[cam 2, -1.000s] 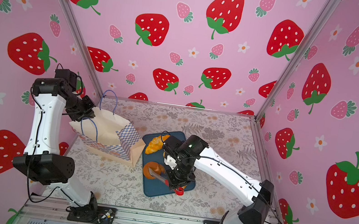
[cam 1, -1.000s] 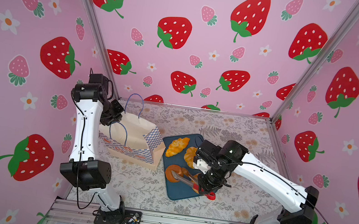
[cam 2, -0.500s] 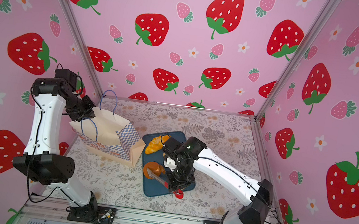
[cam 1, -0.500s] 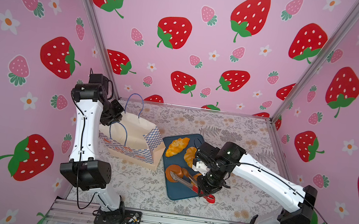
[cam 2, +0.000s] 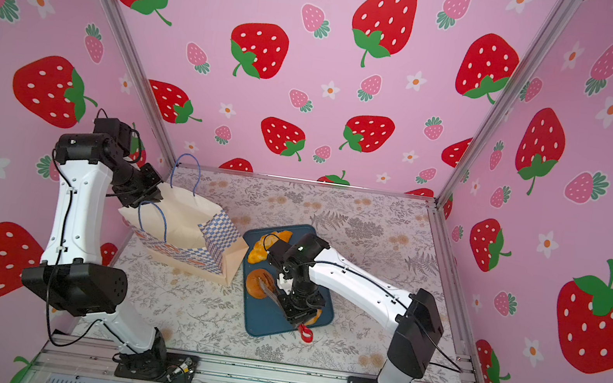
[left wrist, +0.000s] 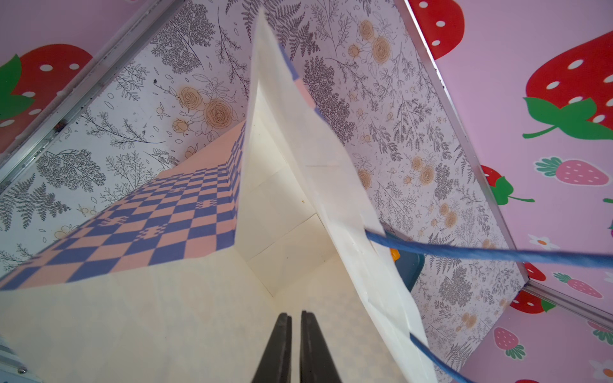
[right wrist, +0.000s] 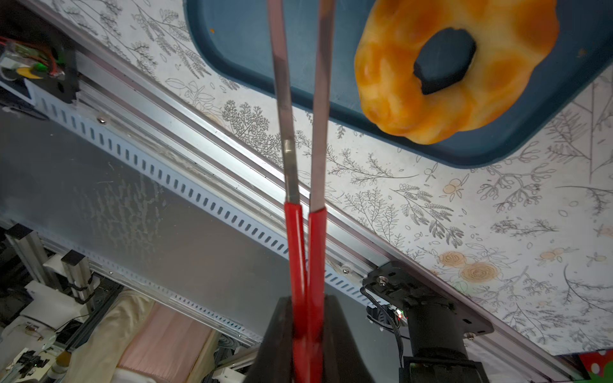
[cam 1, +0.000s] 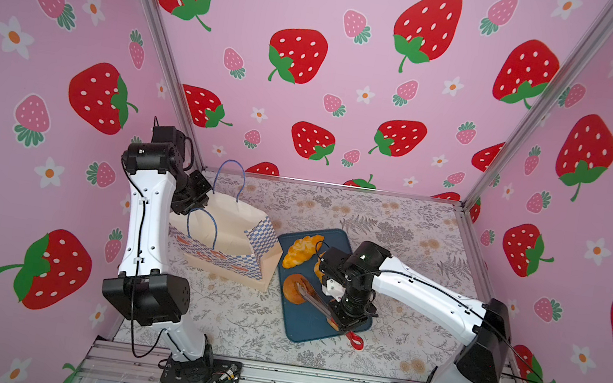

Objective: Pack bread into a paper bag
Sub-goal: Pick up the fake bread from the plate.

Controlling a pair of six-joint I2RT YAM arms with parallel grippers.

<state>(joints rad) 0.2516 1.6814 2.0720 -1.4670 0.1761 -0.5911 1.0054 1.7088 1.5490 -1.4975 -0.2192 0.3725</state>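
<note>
Now squeezing the red-handled steel tongs [right wrist: 316,252] tighter than a second ago, with the right jaws clamped on the glossy red grips and the thin flat blades drawn nearly parallel instead of spread wide. Keeping the left side as before, with the left jaws pressed together on the rear rim of the cream paper bag [cam 1: 226,226], checkered blue and white along its band and hung with blue cord handles, propping it tilted with its mouth gaping. Resting the blade tips on the smooth round brown bun [cam 1: 289,288], out ahead of the right jaws, on the matte dark blue tray [cam 1: 302,326]; not revealing whether truly pinching it. Leaving the ridged golden-yellow croissant [cam 1: 300,250] at the tray's far end and a lumpy golden twisted ring [right wrist: 384,73] at its near corner, just beside the tongs. Keeping bag and tray side by side on the floral-printed worktop [cam 1: 394,221].
</note>
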